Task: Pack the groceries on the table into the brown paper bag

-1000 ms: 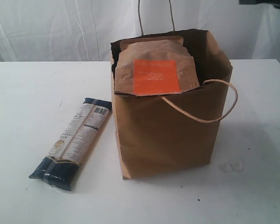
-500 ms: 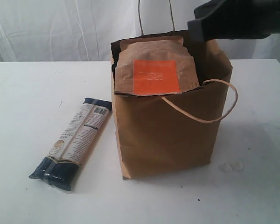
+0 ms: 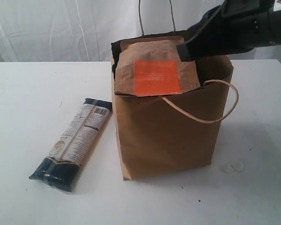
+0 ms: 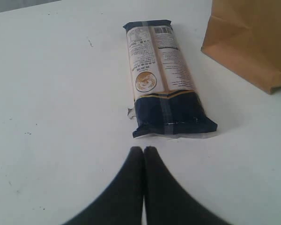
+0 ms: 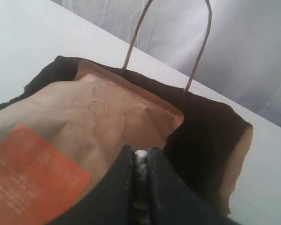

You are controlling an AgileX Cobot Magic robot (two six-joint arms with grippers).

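The brown paper bag (image 3: 168,136) stands upright on the table (image 3: 28,93). The orange-labelled brown pouch (image 3: 154,68) sticks out of its mouth. A long dark-blue-and-beige pasta packet (image 3: 72,143) lies flat to the left of the bag. In the left wrist view my left gripper (image 4: 143,150) is shut and empty, a short way off the packet's (image 4: 164,79) dark end. My right gripper (image 3: 182,50) hovers over the bag mouth at the pouch's (image 5: 84,122) top corner. Its tip (image 5: 140,152) is shut on a small white lump that I cannot identify.
A twine handle (image 3: 215,117) loops out over the bag's front; another (image 3: 157,16) stands up at the back. Small pale bits (image 3: 230,167) lie on the table right of the bag. White curtains hang behind the table.
The right arm has come in from the upper right and moved left and down over the bag mouth. The bag, pouch and pasta packet have not moved.
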